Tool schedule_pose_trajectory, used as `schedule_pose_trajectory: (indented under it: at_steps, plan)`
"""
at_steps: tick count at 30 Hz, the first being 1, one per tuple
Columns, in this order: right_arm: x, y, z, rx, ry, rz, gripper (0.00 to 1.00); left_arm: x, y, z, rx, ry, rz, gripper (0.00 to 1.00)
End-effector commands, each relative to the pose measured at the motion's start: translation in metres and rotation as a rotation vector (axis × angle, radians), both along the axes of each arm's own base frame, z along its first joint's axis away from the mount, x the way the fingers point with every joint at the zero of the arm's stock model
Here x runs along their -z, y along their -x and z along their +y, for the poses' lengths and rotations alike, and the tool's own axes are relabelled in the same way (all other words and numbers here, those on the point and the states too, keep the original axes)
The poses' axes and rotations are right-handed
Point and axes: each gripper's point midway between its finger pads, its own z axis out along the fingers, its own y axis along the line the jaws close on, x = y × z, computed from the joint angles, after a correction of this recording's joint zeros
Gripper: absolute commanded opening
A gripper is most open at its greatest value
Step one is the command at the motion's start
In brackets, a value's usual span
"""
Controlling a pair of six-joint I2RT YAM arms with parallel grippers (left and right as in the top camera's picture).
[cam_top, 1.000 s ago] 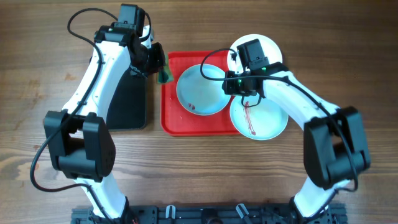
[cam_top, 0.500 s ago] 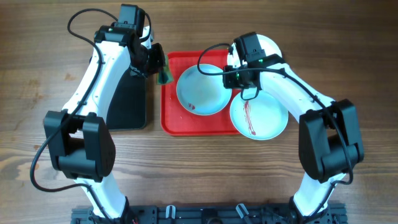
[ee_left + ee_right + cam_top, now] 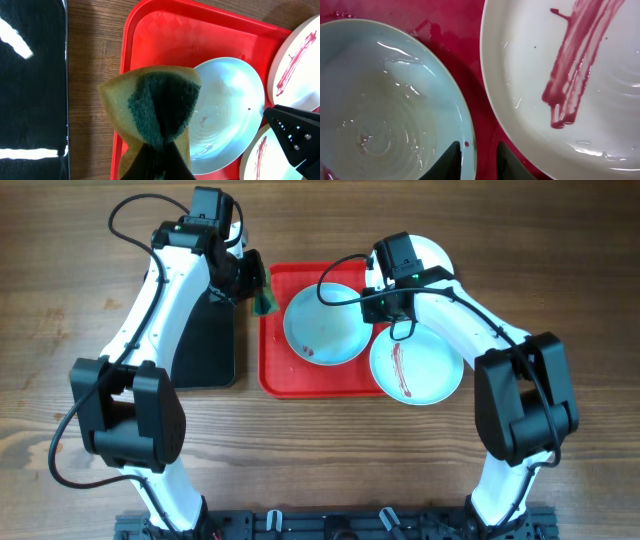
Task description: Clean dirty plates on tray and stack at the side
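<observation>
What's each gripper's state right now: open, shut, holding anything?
Left gripper: shut on the sponge.
Right gripper: open, jaws narrowly apart astride the rim of the mint plate, not clamped.

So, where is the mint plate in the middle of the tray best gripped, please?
The mint plate by its right rim, from above, one finger each side: it lies flat, so only that thin raised edge can be pinched. The right gripper straddles it there.

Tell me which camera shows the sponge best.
The left wrist view: the sponge fills mid-frame, its green scrub face pinched in the left gripper. Overhead shows only a small green bit; the right wrist view misses it.
</observation>
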Motion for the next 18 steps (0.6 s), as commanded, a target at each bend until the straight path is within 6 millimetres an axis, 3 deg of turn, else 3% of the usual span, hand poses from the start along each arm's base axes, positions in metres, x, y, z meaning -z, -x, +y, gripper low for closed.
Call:
schedule_pose_trajectory:
  at_steps: [1,6,11,14,18]
  plan:
    - [0.013,-0.004,-0.001,-0.010,0.026,0.010,0.24,-0.010,-0.002,-0.001,-0.007,0.004,-0.022,0.04]
    - [0.031,0.001,0.007,-0.023,-0.005,0.057,0.23,-0.010,-0.002,-0.001,0.001,0.002,-0.025,0.04]
    - [0.030,-0.002,0.018,0.007,-0.033,0.042,0.16,-0.010,-0.002,-0.001,0.000,0.002,-0.024,0.04]
    - [0.030,-0.004,0.023,0.101,-0.070,0.051,0.04,-0.009,0.000,-0.001,0.000,0.001,-0.017,0.04]
    - [0.037,0.002,0.025,0.301,-0.122,0.120,0.04,-0.007,0.002,0.000,0.000,0.000,-0.007,0.04]
